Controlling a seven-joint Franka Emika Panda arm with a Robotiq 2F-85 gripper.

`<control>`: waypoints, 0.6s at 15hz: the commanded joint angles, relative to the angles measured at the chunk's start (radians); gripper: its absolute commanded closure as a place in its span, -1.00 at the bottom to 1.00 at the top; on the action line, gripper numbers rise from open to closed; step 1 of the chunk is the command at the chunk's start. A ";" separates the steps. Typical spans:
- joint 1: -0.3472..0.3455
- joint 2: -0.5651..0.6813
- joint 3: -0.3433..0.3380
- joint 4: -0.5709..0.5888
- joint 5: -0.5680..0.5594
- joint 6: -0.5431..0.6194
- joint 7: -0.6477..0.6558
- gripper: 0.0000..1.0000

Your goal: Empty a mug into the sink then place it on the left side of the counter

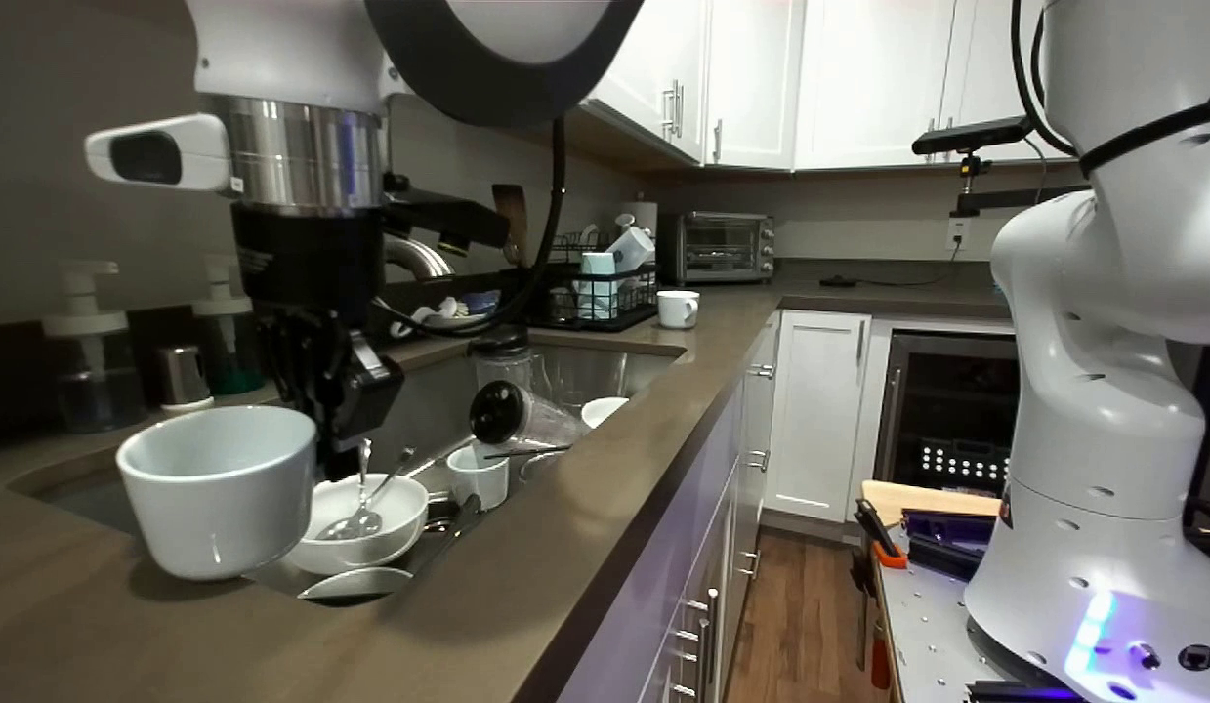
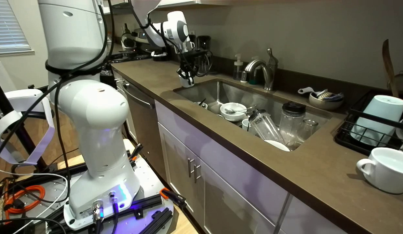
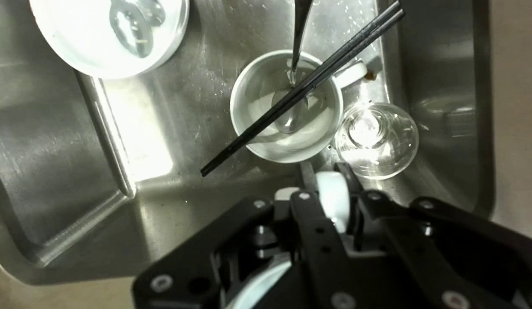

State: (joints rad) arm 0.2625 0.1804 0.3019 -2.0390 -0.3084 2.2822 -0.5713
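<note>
One white mug (image 1: 214, 508), upright, handle (image 3: 334, 201) pinched by the gripper (image 3: 327, 177). Placing stage, I judge; next, lower level onto the counter (image 2: 149, 70), left side.

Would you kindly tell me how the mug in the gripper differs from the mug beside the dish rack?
The held mug is clamped in the gripper; the counter mug stands free on the counter. The counter mug's handle sticks out freely; the held mug's handle seems to be the part gripped. Both are white, with rims facing up.
</note>
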 commanded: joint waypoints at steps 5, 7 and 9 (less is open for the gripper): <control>0.002 0.032 0.030 0.060 0.085 -0.025 -0.089 0.92; 0.007 0.042 0.035 0.068 0.094 -0.039 -0.089 0.92; 0.011 0.052 0.040 0.073 0.099 -0.047 -0.092 0.92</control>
State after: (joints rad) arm 0.2667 0.2153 0.3336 -2.0032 -0.2422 2.2722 -0.6235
